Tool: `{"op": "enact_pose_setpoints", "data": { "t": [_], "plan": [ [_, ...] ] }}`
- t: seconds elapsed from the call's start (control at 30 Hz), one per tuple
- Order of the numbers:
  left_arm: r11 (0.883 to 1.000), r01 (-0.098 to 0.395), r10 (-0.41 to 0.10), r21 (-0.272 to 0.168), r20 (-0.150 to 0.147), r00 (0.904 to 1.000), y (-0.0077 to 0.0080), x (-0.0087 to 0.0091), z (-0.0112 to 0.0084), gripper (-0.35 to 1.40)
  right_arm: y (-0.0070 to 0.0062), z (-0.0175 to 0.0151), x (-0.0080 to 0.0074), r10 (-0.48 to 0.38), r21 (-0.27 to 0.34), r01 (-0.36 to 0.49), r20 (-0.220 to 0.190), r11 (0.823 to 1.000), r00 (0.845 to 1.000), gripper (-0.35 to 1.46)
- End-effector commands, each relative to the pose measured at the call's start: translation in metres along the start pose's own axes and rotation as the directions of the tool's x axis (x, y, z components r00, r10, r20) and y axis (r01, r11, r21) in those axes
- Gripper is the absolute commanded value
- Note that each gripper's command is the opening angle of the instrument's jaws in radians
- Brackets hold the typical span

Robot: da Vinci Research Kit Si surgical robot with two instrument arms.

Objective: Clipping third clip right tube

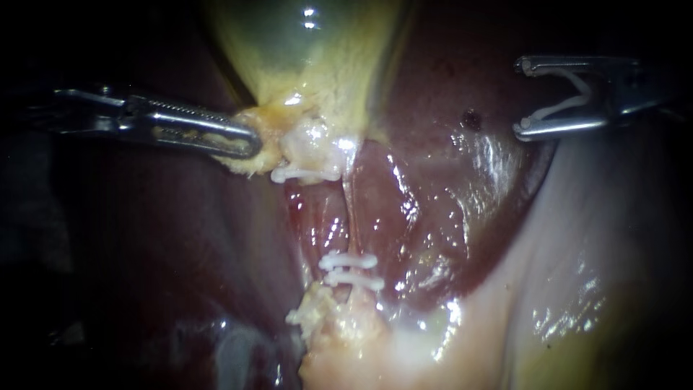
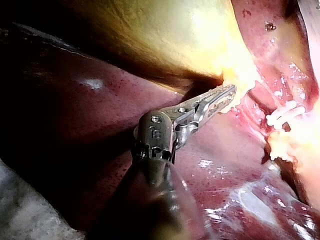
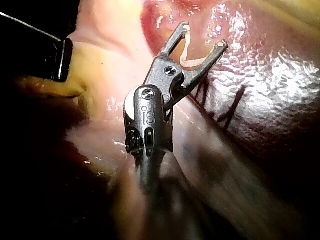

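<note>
Tube, pale, thin, glistening (image 1: 350, 217), runs 12-to-6 at centre, w/ two white clips (image 1: 351, 269) across its 6 end. My right instrument (image 1: 521, 98) sits at 2 o'clock, well apart, jaws wide around an open white plastic clip (image 1: 570, 103) (touching both). Left instrument (image 1: 245, 143), from 9, is clamped on yellow fatty tissue (image 1: 267, 123). Risks, I'd say: clip snagging dark red liver (image 1: 447, 94) en route; left grip slipping, slackening tube.

Instruments, 2: left instrument (image 1: 253, 144), mid-left; right instrument (image 1: 521, 98), upper right. Clips, 4: single clip (image 1: 303, 174), centre; paired clips (image 1: 346, 261), lower centre; open clip (image 1: 570, 103), upper right. Organs: 1 gallbladder (image 1: 303, 50), top centre; 1 liver (image 1: 462, 188), right of centre.
</note>
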Motion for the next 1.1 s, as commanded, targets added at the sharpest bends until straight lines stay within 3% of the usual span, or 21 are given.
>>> {"op": "enact_pose_setpoints", "data": {
  "t": [0.03, 0.4, 0.5, 0.7, 0.8, 1.1],
  "plan": [
    [1.0, 0.001, -0.001, -0.003, 0.001, 1.0, 0.0001, 0.0001, -0.0002, -0.35, 0.0, 0.0, 0.0, 0.0, 0.0, 0.0, 0.0, 1.0, 1.0, 0.5],
    [1.0, 0.013, -0.013, 0.013, -0.011, 0.9999, 0.002, 0.0017, -0.0046, -0.35, -0.0001, 0.0002, 0.0001, 0.0, -0.001, 0.0, 0.0, 1.0, 1.0, 0.5],
    [0.999, 0.029, -0.029, 0.024, -0.015, 0.9995, 0.0029, 0.0031, -0.0066, -0.35, -0.0001, 0.0002, 0.0001, 0.0, -0.001, 0.0, 0.0, 1.0, 1.0, 0.5],
    [0.999, 0.0, 0.002, 0.034, -0.056, 0.9984, 0.0046, 0.0067, -0.0102, -0.35, -0.0001, 0.0002, 0.0001, 0.0, -0.001, 0.0, 0.0, 1.0, 1.0, 0.5],
    [0.999, -0.004, 0.006, 0.034, -0.064, 0.998, 0.0053, 0.0076, -0.0109, -0.35, -0.0002, 0.0002, 0.0001, 0.0, -0.001, 0.0, 0.0, 1.0, 1.0, 0.5],
    [0.999, -0.008, 0.01, 0.035, -0.067, 0.9977, 0.0057, 0.0077, -0.0111, -0.35, -0.0002, 0.0002, 0.0002, 0.0, -0.001, 0.0, 0.0, 1.0, 1.0, 0.5]
  ]
}}
